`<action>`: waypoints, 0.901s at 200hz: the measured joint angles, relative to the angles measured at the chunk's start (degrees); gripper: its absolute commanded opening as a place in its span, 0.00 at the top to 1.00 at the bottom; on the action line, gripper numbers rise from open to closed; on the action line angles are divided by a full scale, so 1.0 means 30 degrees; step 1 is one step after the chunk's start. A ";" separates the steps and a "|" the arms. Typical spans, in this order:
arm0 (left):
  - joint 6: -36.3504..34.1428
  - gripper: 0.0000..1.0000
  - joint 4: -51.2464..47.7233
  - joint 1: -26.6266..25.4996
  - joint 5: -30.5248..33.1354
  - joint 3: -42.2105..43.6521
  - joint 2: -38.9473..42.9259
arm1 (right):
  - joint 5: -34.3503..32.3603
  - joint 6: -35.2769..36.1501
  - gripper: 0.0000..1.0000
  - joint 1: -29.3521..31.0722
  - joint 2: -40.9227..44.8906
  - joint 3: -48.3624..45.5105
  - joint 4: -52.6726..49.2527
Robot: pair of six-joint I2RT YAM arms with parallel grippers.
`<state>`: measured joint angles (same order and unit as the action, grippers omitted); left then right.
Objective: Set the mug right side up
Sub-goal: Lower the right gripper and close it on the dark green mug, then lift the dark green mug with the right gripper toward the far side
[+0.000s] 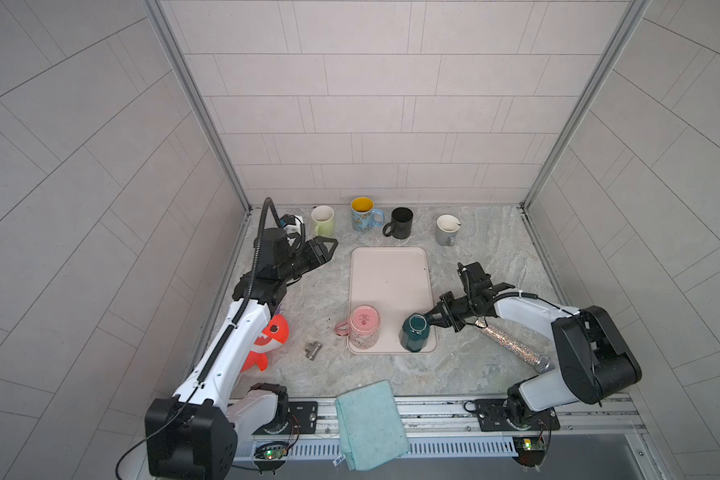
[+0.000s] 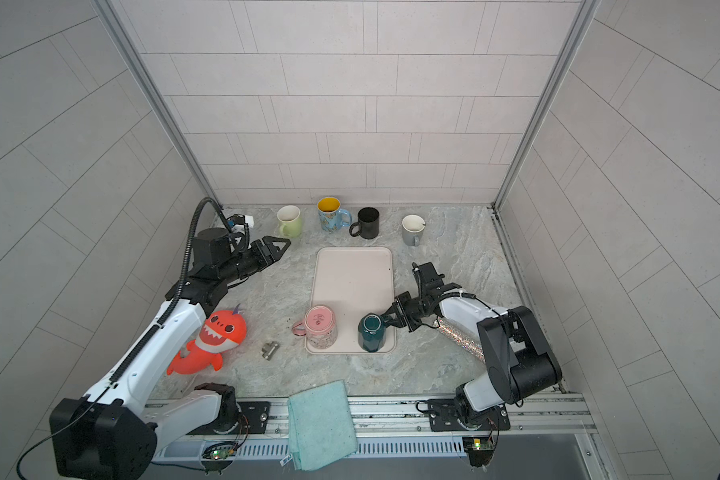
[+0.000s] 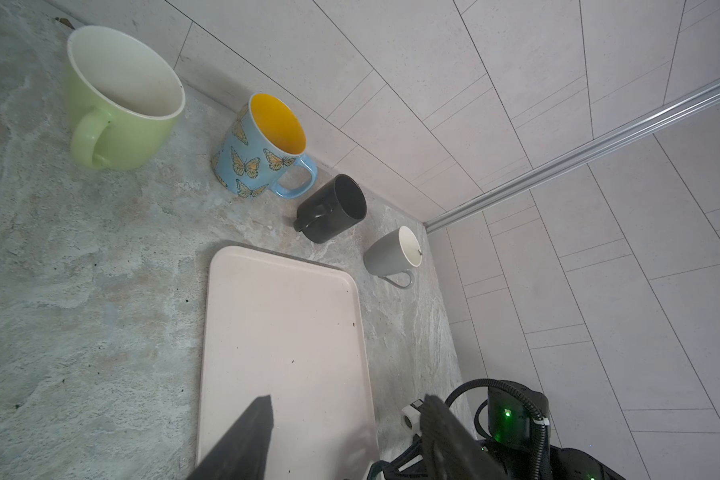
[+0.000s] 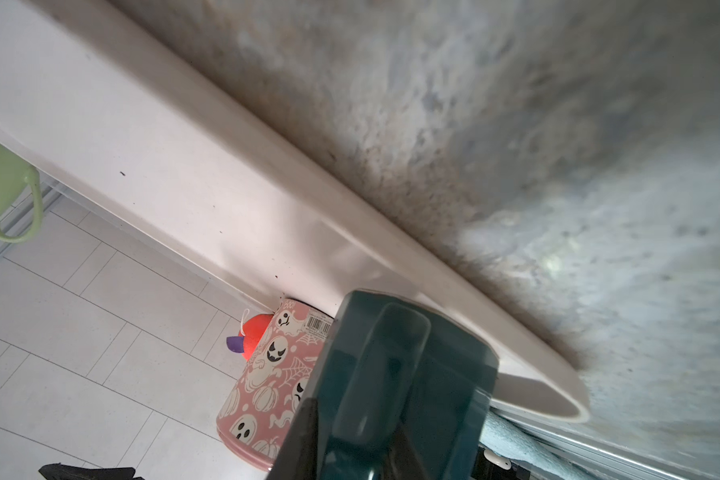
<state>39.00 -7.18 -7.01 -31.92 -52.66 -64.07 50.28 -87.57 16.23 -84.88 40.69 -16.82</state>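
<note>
Far left on the table [image 1: 474, 257], the left gripper [image 1: 332, 248] hangs idle beside a green mug [image 1: 323, 220]. Its jaws stand apart and hold nothing. A shark toy [image 2: 211, 340] lies under that arm, with a small metal piece [image 1: 312, 350] to its right.

At centre, a pink tray [image 1: 387, 270] carries two mugs, both upside down. A pink mug [image 1: 364, 326] sits in the near left corner. The teal mug [image 1: 414, 332], the one being worked on, stands in the near right corner, close to the tray's rim.

The right gripper [image 1: 433, 320] reaches in from the right at the teal mug's handle [image 4: 387, 365]. In the right wrist view its jaws are narrow, with dark fingers [image 4: 304, 436] against either side of the handle. The mug still rests on its mouth.

The step in hand looks like securing the handle before the flip. To do it well, the grip should sit deep on the handle, since the mug's weight hangs off to one side and could make it swing. The mug should be lifted clear of the tray's rim before the wrist rolls. The turn should go away from the pink mug, and the base should be set down flat.

A glitter microphone [image 1: 512, 343] lies under the right arm, and a teal cloth [image 1: 371, 424] hangs over the near edge.
</note>
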 measured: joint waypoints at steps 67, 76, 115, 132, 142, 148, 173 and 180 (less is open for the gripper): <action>0.0007 0.37 0.0000 0.0175 -0.0080 0.0102 0.0000 | -0.0044 0.0051 1.00 0.0007 -0.0211 0.0197 0.1013; 0.0007 0.37 0.0007 0.0211 -0.0095 0.0102 0.0000 | -0.0058 0.0138 1.00 0.0007 -0.0211 0.0255 0.1056; 0.0015 0.37 0.0000 0.0299 -0.0306 0.0102 0.0000 | -0.0692 0.2215 1.00 0.0291 -0.0211 0.2018 -0.0248; 0.0022 0.37 0.0007 0.0328 -0.0423 0.0102 -0.0007 | -0.1020 0.3366 1.00 0.0408 -0.0182 0.3133 -0.0685; 0.0029 0.37 0.0015 0.0342 -0.0474 0.0102 -0.0015 | -0.1151 0.3869 1.00 0.0466 -0.0138 0.3614 -0.0554; 0.0051 0.37 0.0022 0.0342 -0.0510 0.0102 -0.0029 | -0.1224 0.4182 1.00 0.0539 -0.0095 0.3854 -0.0474; 0.0182 0.37 0.0160 0.0350 -0.0656 0.0102 -0.0168 | -0.1486 0.5850 1.00 0.1217 -0.0080 0.5049 -0.1020; 0.0226 0.37 0.0211 0.0350 -0.0736 0.0095 -0.0226 | -0.1574 0.6441 1.00 0.1494 -0.0080 0.5472 -0.1348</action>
<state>39.68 -6.55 -5.96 -34.13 -52.38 -64.75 45.56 -68.25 20.71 -85.12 57.10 -20.86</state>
